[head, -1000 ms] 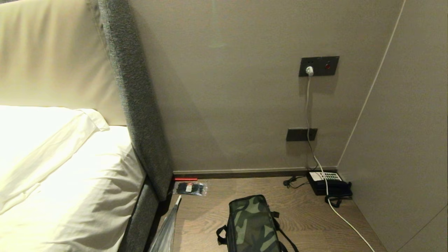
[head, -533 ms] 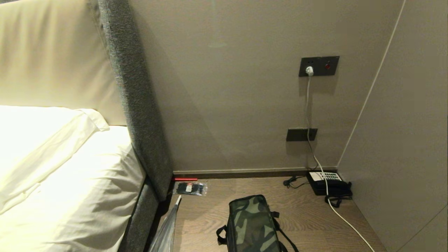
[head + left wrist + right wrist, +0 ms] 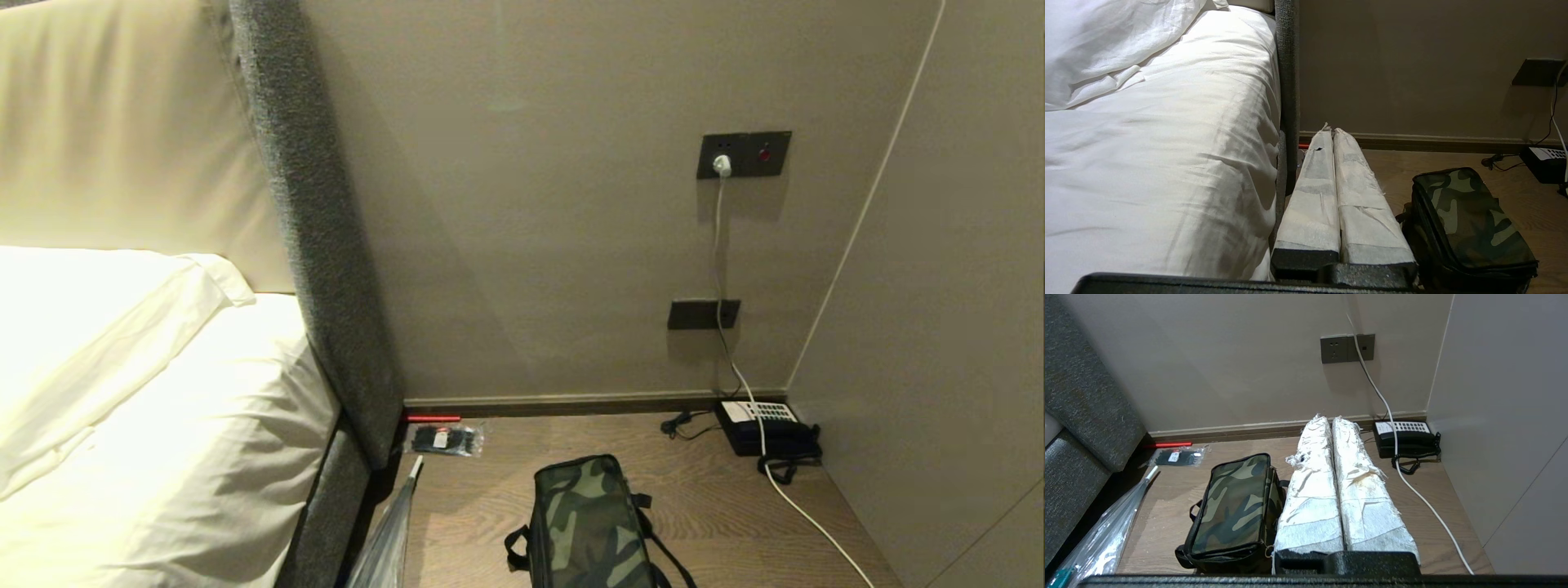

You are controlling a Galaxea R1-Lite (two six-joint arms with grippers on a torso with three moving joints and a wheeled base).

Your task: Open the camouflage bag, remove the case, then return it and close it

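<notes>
Nothing moved since the earlier head frames; bag and clutter sit where they were. Boxy camouflage bag with green-brown-black top and black straps stands zipped shut on the wooden floor, between the bed and the black telephone with white keypad; its contents are hidden. Left gripper, white-wrapped fingers pressed together, empty, hangs beside the bag near the bed edge. Right gripper, fingers clenched together, empty, hangs just beside the bag. Small clear plastic packet holds dark items; its label is unreadable. No legible writing.
</notes>
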